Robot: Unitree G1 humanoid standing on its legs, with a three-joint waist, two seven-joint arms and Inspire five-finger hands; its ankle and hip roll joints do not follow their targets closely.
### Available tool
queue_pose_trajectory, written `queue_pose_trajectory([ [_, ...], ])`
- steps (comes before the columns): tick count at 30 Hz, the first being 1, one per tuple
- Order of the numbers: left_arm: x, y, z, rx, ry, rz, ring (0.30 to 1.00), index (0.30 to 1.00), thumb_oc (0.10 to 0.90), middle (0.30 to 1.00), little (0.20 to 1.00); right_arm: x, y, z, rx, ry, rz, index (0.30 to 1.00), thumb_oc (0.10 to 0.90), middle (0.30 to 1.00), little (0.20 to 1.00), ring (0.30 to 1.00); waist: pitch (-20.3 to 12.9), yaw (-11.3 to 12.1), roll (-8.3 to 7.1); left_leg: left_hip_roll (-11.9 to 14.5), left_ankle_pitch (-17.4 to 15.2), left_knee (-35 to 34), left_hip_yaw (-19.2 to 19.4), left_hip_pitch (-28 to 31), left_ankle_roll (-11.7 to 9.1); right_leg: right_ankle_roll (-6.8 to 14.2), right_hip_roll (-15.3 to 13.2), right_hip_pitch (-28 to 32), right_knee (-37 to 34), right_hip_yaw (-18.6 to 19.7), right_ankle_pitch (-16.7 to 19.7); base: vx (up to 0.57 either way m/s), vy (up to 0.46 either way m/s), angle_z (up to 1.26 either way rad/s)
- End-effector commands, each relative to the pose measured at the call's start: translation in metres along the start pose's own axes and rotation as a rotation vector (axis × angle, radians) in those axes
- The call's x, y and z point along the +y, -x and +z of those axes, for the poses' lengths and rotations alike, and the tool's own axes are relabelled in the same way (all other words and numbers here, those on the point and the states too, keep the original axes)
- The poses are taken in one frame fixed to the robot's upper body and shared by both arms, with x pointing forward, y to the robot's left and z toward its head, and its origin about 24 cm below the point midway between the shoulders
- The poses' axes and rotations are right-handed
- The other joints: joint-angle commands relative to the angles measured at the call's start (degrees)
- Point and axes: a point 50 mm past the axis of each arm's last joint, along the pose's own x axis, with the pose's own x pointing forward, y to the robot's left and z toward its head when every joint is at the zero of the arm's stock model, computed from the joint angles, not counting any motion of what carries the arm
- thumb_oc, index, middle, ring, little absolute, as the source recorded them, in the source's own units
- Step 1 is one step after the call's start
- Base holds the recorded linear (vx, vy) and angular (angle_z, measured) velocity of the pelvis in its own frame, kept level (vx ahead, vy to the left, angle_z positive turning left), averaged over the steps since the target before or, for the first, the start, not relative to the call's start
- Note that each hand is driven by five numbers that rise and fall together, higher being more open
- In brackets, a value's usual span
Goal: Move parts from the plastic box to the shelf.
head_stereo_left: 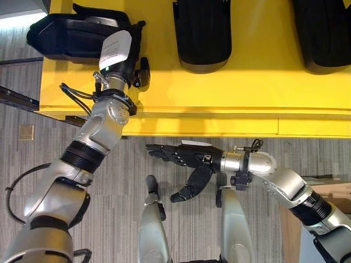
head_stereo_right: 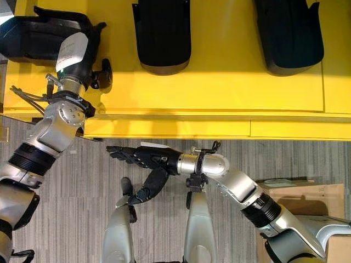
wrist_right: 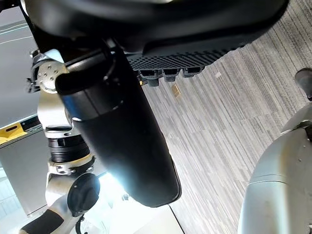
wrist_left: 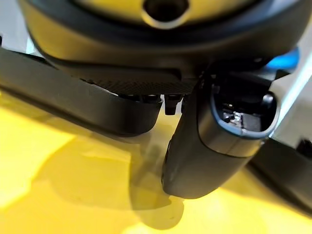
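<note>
On the yellow shelf [head_stereo_left: 252, 87] lie three black plastic parts. My left hand [head_stereo_left: 123, 55] rests at the leftmost part [head_stereo_left: 60, 38], its fingers laid straight against the part's near end [wrist_left: 97, 112]. Its thumb [wrist_left: 209, 146] stands off the part, with the tip just above the yellow surface [wrist_left: 58, 195]. My right hand [head_stereo_left: 186, 156] hovers over the grey carpet in front of the shelf's edge, open and holding nothing, fingers stretched to the left and thumb [wrist_right: 122, 136] hanging free.
A second black part [head_stereo_left: 202, 33] lies mid-shelf and a third [head_stereo_left: 323, 33] at the right. A cardboard box [head_stereo_right: 296, 197] stands on the floor at the lower right. The shelf's front lip [head_stereo_left: 219, 123] runs across just beyond my right hand.
</note>
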Motion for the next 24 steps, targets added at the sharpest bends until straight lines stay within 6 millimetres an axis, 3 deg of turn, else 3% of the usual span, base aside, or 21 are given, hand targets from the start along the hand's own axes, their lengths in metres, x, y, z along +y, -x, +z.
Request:
queue_pose_trajectory([
  [1,0.006,-0.002,0.04,-0.247,-0.133,-0.095,1.0,1.0,0.9,1.0,1.0,0.006,0.001,0.046,-0.273,0.061,0.081,1.0,0.9,1.0,1.0,1.0,-0.9,-1.9,-0.2,-0.5,-1.9,1.1,2.0,1.4,2.6,-2.4,0.5,5.3,-2.1,-2.8,-1.8,0.0,0.028,0.04],
  [17,-0.012,0.02,0.04,-0.307,-0.231,-0.268,1.0,1.0,0.9,1.0,1.0,0.005,0.01,0.044,-0.257,0.063,0.065,1.0,0.9,1.0,1.0,1.0,-1.5,-1.5,1.4,-1.1,-1.9,0.5,2.2,2.2,2.7,-1.9,-0.1,6.0,-3.8,-2.9,-0.9,0.0,0.009,0.0],
  [24,-0.024,0.035,0.024,-0.27,-0.287,-0.382,1.0,1.0,0.9,1.0,1.0,0.005,0.015,0.041,-0.262,0.055,0.043,1.0,0.9,1.0,1.0,1.0,-2.0,-0.8,1.49,-1.1,-2.7,1.5,2.0,2.6,2.8,-1.8,-0.2,6.9,-4.1,-3.3,-0.8,0.01,-0.021,0.0],
])
